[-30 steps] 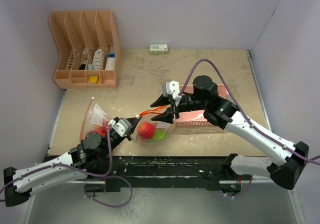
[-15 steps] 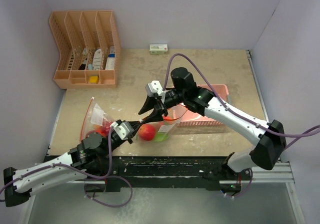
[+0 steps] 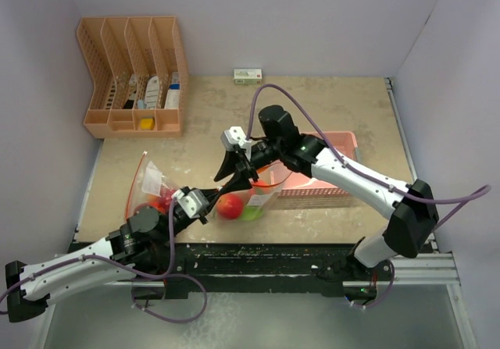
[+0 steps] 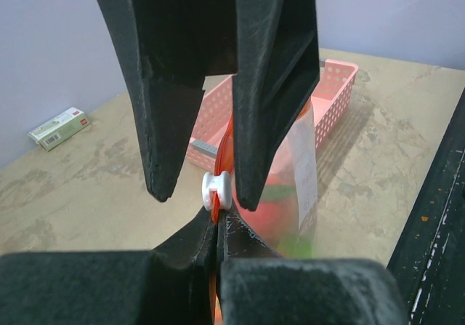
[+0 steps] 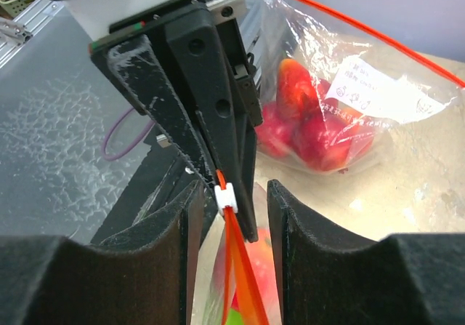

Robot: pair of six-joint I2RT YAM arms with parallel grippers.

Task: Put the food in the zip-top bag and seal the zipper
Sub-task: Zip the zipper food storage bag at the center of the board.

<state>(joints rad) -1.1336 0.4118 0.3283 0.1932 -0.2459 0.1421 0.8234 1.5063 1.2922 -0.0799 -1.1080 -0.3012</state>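
Note:
A clear zip-top bag (image 3: 246, 204) with an orange zipper lies at the table's front, holding a red apple (image 3: 228, 205) and a green piece (image 3: 251, 211). My left gripper (image 3: 211, 197) is shut on the orange zipper strip (image 4: 215, 227), just below the white slider (image 4: 216, 191). My right gripper (image 3: 234, 177) is open, with one finger on each side of the slider (image 5: 226, 196); I cannot tell if they touch it. In the left wrist view the right gripper's fingers (image 4: 270, 107) hang down either side of the slider.
A second clear bag (image 3: 151, 190) with red fruit (image 5: 312, 125) lies at the front left. A pink perforated basket (image 3: 324, 189) stands behind the right arm. An orange divided organizer (image 3: 133, 76) is at the back left. A small white-and-green box (image 3: 248, 76) lies by the back wall.
The right arm has swung left from over the basket to the left gripper. Its open fingers now straddle the slider. The left gripper has stayed shut on the zipper strip.

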